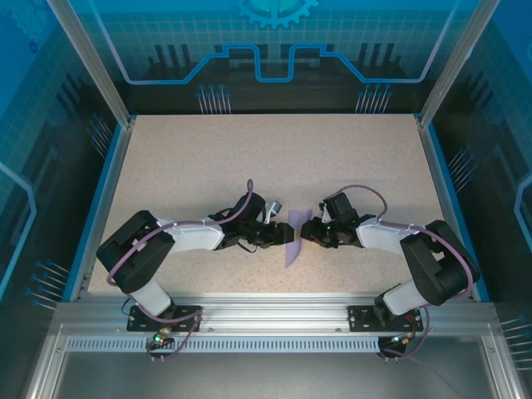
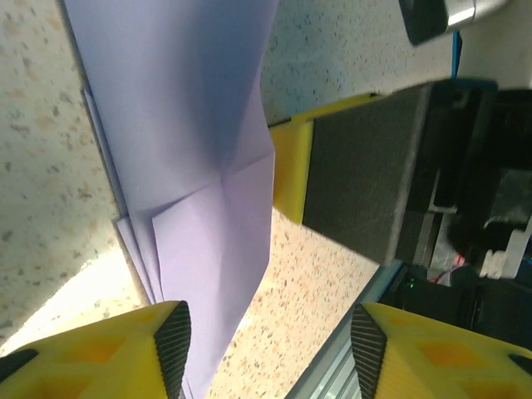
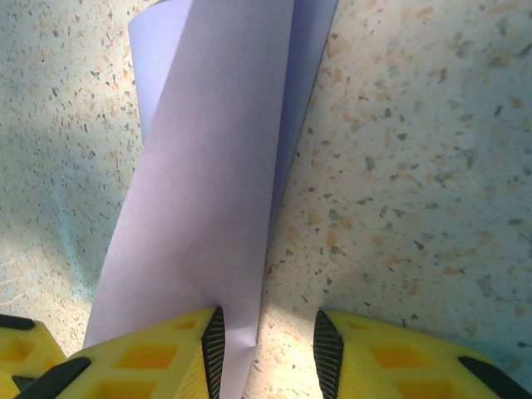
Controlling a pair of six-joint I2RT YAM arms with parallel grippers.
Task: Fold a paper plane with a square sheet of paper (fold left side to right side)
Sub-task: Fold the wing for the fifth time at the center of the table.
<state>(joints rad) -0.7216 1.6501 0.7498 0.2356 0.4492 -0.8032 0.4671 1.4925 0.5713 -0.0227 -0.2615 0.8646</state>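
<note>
You have no readable text, number, brand or label to go by in these views; the one sign-like mark is a wordless blue gear emblem [image 1: 277, 10] printed at the top of the back panel [image 1: 166, 50].

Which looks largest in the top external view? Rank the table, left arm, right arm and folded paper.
1. table
2. left arm and right arm: they look alike, so no order between them
3. folded paper, clearly smallest

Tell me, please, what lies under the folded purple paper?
Under the folded paper, its own lower layers fan out at one edge, with speckled tabletop around. Whatever lies beneath its middle is covered.
</note>
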